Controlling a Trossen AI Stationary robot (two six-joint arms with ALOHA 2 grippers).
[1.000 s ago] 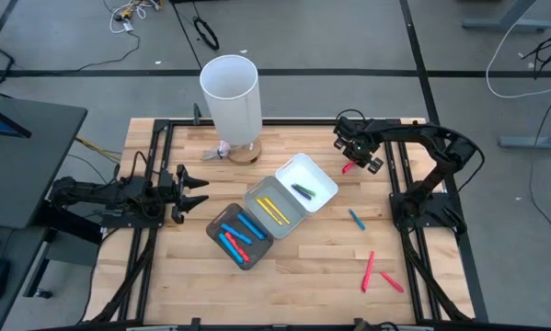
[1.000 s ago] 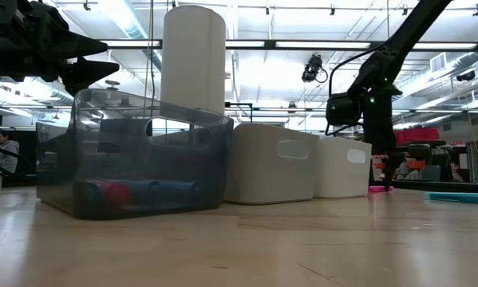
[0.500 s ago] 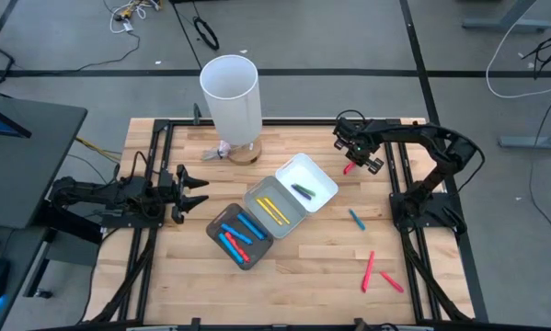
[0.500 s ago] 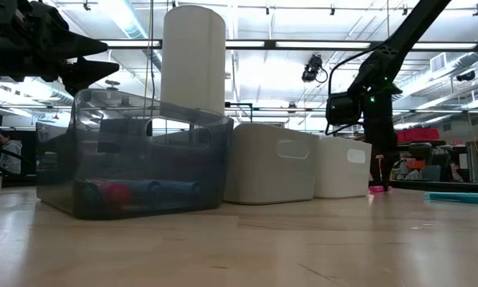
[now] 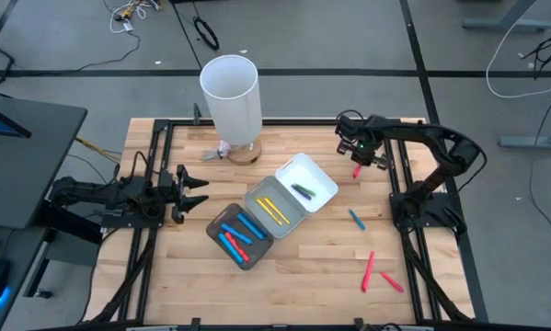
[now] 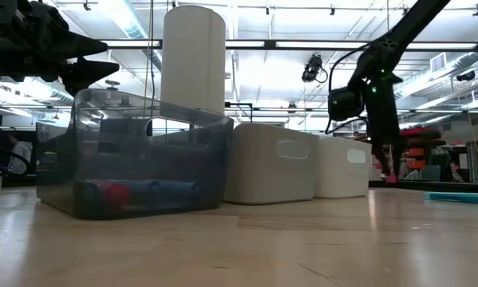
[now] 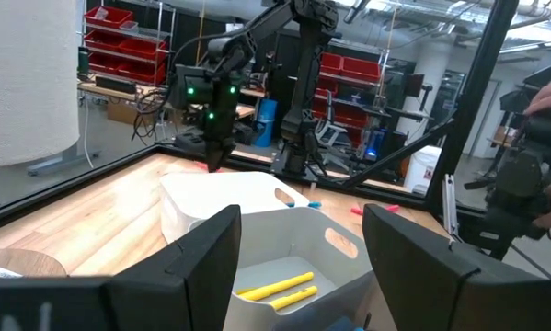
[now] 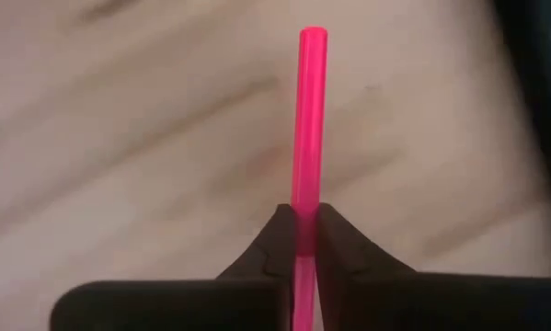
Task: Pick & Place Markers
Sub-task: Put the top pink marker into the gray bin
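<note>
The right gripper (image 8: 300,241) pinches a pink marker (image 8: 309,119) near the table's (image 5: 303,276) back right corner (thin grip); it could slip out.

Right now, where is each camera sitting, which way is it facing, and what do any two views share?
High view: overhead, looking down; both arms show.
Low view: table height, looking across at the trays; right arm shows.
Left wrist view: past the open left gripper toward the right arm.
Right wrist view: right gripper shut on a pink marker.
Shared: high view also shows that pink marker.
</note>
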